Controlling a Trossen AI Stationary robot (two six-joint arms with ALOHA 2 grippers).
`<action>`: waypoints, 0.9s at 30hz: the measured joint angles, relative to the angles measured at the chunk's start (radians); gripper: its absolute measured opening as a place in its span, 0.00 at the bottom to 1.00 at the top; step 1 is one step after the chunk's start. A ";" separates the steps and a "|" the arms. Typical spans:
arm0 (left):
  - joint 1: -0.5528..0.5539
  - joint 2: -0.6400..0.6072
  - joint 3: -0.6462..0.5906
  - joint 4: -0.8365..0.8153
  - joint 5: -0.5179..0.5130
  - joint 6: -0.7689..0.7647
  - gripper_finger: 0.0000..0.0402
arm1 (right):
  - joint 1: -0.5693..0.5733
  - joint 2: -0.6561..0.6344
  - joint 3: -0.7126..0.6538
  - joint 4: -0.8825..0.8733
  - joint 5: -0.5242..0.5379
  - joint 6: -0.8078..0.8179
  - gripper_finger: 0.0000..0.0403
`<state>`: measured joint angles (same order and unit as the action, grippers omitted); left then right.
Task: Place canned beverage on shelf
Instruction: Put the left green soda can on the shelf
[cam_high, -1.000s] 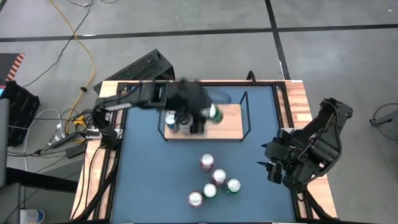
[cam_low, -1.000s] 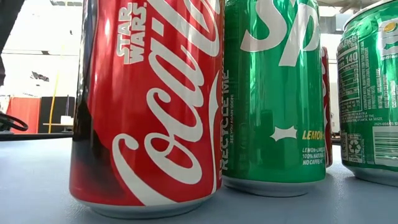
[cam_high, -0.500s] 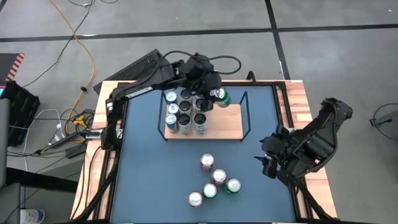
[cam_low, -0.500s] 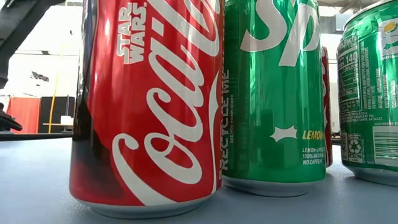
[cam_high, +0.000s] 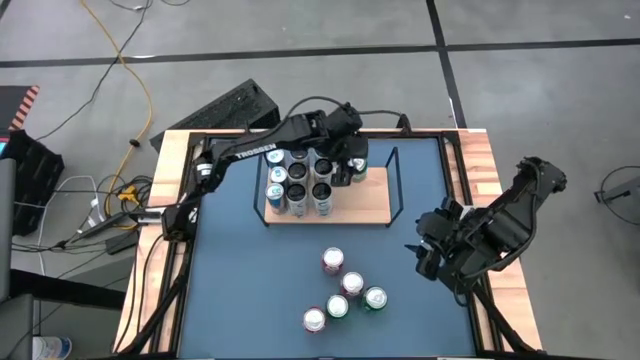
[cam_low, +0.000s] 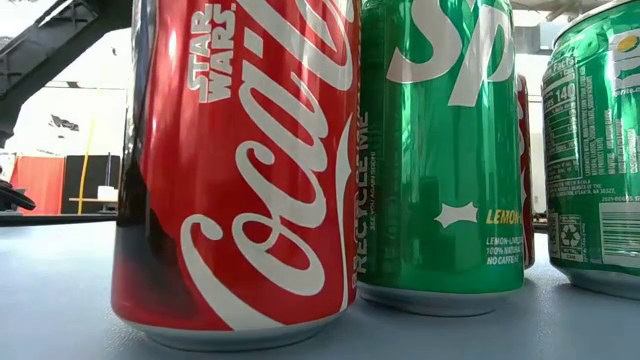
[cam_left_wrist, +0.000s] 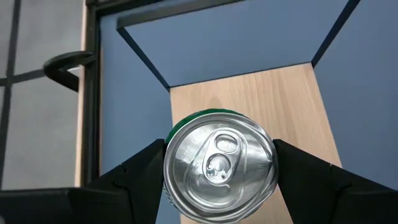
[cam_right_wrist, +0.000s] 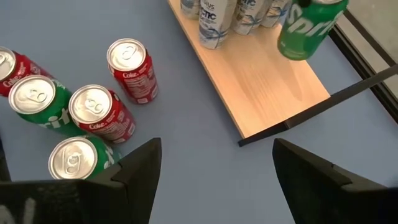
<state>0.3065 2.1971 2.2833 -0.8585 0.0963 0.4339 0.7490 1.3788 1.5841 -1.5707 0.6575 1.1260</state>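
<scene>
Green Sprite can (cam_left_wrist: 219, 165): held upright, lid up, in my left gripper (cam_left_wrist: 217, 171), the fingers (cam_left_wrist: 140, 174) clamped on its two sides. In the high view it sits in the upper middle of the frame, above the shelf (cam_high: 372, 200), just right of the cans (cam_high: 298, 182) already standing on the board's left half. The right wrist view shows the same can raised clear of the bare wood.

Loose cans (cam_high: 345, 290): five, red and green, clustered on the blue desk (cam_high: 240, 270), lower middle of the high view.

My right gripper (cam_high: 420, 257): fingers apart, holding nothing, at right of the high view.
</scene>
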 joint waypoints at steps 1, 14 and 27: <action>0.001 0.005 0.000 0.000 0.002 0.000 0.60 | 0.000 0.000 0.000 0.000 0.000 0.000 0.72; 0.040 0.033 -0.015 -0.014 0.027 0.025 0.60 | 0.001 0.000 0.000 0.001 0.000 0.026 0.72; 0.041 0.069 -0.013 -0.041 0.051 0.036 0.60 | 0.001 0.001 0.000 0.001 -0.001 0.040 0.72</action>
<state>0.3473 2.2662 2.2704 -0.8997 0.1471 0.4701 0.7498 1.3796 1.5841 -1.5700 0.6563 1.1661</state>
